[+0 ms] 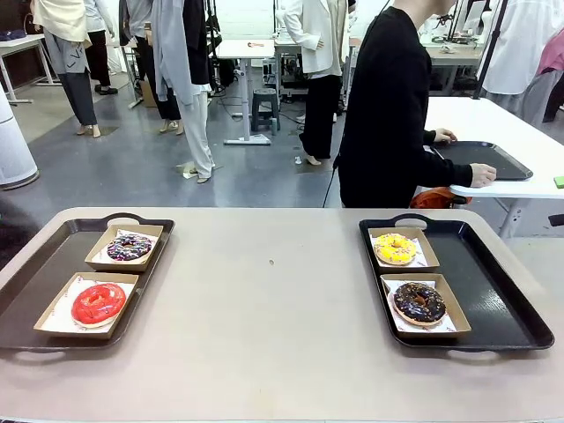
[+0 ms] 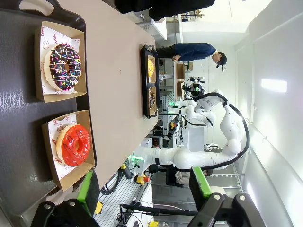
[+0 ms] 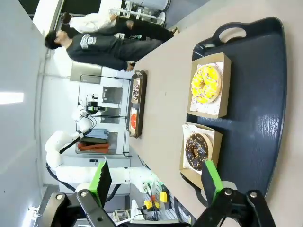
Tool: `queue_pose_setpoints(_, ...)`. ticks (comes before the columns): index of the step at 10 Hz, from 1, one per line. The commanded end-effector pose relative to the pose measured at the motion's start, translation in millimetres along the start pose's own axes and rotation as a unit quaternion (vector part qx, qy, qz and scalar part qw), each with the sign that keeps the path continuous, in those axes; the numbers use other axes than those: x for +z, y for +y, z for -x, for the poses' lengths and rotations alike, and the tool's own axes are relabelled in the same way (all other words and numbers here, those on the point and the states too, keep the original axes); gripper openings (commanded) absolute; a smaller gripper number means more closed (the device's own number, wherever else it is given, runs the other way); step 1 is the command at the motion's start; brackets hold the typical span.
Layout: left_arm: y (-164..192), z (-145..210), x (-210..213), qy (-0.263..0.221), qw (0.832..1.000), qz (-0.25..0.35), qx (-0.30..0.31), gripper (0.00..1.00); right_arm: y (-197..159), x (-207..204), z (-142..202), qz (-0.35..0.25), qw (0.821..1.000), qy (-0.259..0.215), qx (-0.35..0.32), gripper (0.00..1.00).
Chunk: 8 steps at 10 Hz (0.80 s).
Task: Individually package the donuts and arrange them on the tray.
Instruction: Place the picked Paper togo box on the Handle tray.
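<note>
Donuts: red donut [image 1: 98,302], purple [image 1: 129,247], yellow [image 1: 396,248], chocolate [image 1: 419,302], each boxed, on trays [image 1: 493,291].
Remaining: apparently nothing.
Left gripper [image 2: 144,189], right gripper [image 3: 156,177]: spread wide, empty.

- Four donuts: one red [image 1: 98,302], one purple with sprinkles [image 1: 129,248], one yellow [image 1: 396,248], one chocolate with sprinkles [image 1: 419,302].
- Four cardboard boxes [image 1: 53,322], one under each donut.
- Two dark trays [image 1: 502,300] on the near table, two donuts on each.
</note>
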<state>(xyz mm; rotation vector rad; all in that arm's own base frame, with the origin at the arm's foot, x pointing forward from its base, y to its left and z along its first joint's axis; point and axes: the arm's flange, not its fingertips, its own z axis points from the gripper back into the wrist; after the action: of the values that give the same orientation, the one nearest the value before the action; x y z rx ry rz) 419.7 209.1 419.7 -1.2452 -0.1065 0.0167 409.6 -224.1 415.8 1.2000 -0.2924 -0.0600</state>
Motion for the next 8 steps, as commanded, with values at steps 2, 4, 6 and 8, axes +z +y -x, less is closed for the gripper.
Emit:
queue_pose_setpoints(2, -2, 1, 1, -0.001, 1.000, 0.001, -0.002, 1.00, -5, -2, -13, -0.036, 0.999, 0.012, -0.005, 1.00)
queue_pose_setpoints(4, -2, 1, 1, -0.001, 1.000, 0.001, -0.002, 1.00, -3, -1, -2, -0.005, 1.000, 0.006, -0.003, 1.00)
queue_pose_setpoints(6, -2, 1, 1, -0.001, 1.000, 0.001, -0.002, 1.00, -3, -1, -2, -0.005, 1.000, 0.006, -0.003, 1.00)
queue_pose_setpoints(8, -2, 1, 1, -0.001, 1.000, 0.001, -0.002, 1.00, -3, -1, -2, -0.005, 1.000, 0.006, -0.003, 1.00)
